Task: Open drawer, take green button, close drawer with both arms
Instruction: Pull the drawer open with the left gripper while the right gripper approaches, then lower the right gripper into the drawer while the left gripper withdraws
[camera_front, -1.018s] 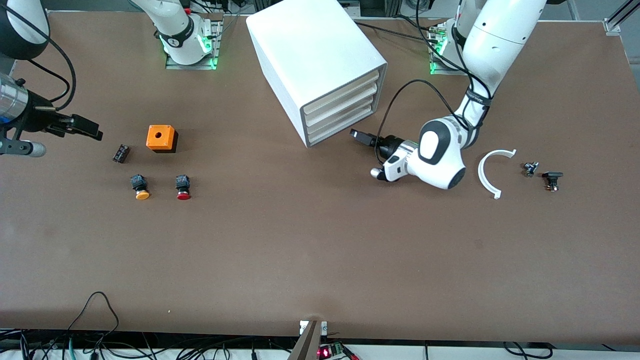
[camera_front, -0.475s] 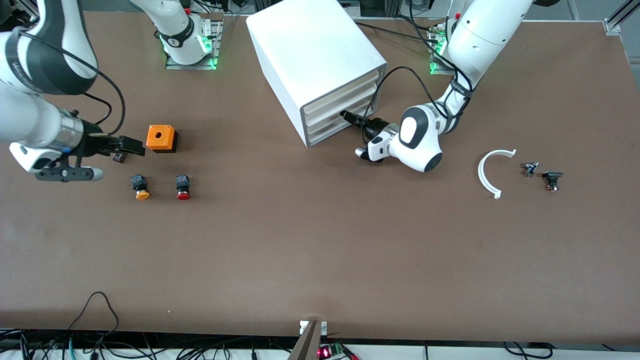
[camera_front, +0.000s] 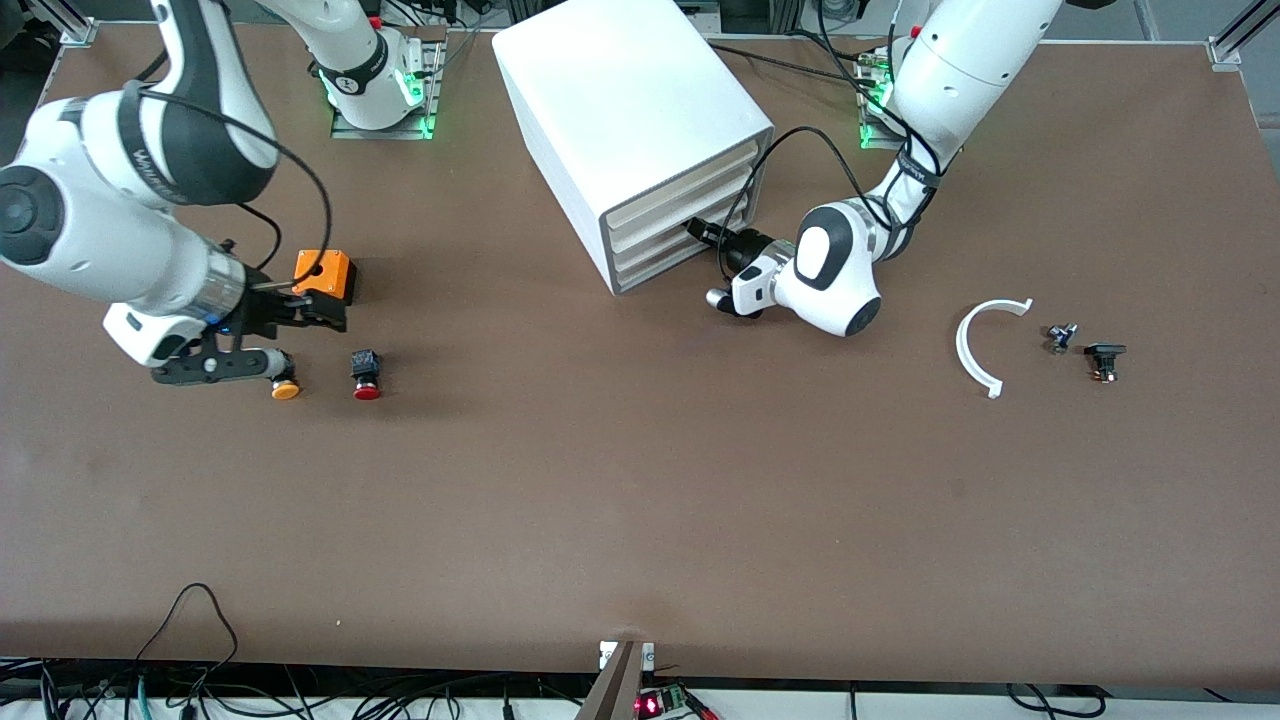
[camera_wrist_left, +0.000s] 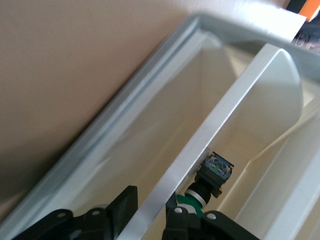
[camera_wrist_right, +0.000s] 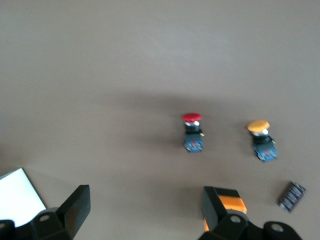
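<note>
Two arms are at work, and the action is in the upper centre of the front view. The left gripper (camera_front: 702, 231) is pressed up to the front of the white cabinet (camera_front: 620, 90), low on the stack at the drawer (camera_front: 655, 262). In the left wrist view it (camera_wrist_left: 150, 205) sits narrowly parted with the drawer's front lip (camera_wrist_left: 225, 105) running between the two fingers, so my read is it's set to pull. The green button (camera_wrist_left: 210, 177) lies inside the tray, just past that lip. Bare table (camera_front: 640, 500) lower in the frame leaves plenty of room for the tray to slide out. Toward the right arm's end, the right gripper (camera_front: 318, 310) hangs spread wide just beside the orange box (camera_front: 325, 275), over the table near the orange-capped button (camera_front: 285, 388) and the red-capped button (camera_front: 366, 372). It is moving toward the cabinet, still well clear of the drawer's path.
</note>
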